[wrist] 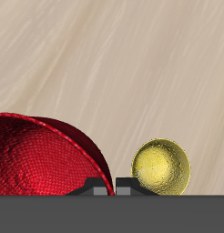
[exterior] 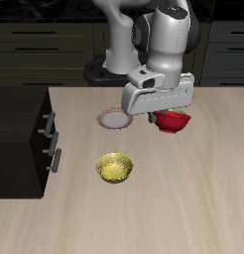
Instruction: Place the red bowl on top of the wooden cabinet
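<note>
Down at the red bowl's rim, I have it off to one side of my gripper (exterior: 166,112), and in the exterior view it sits toward twelve o'clock on the table (exterior: 193,208), with the yellow bowl (exterior: 115,168) out at about seven o'clock from it and a pale plate (exterior: 115,118) at its nine o'clock. Whether the bowl rests on the table or is already lifted a little I cannot tell, since my own housing hides its rim there. In the wrist view the bowl (wrist: 41,159) fills the space beside my fingers, its near rim running right up to them, which suggests I straddle the wall; yet the jaws' state is not shown plainly, so I cannot say whether they are released or clenched. I judge the bowl light, rigid and thin-walled, with a glossy skin that could slip sideways under a pinch. The sensible hold is on the rim, one finger inside and one outside, pressed squarely so the curved wall does not squirt out. It will hang off-centre from such a grip and may tilt, so a slow carry seems wise. The wooden cabinet (exterior: 23,139) stands well apart at nine o'clock, its flat dark top wide enough for the bowl.
</note>
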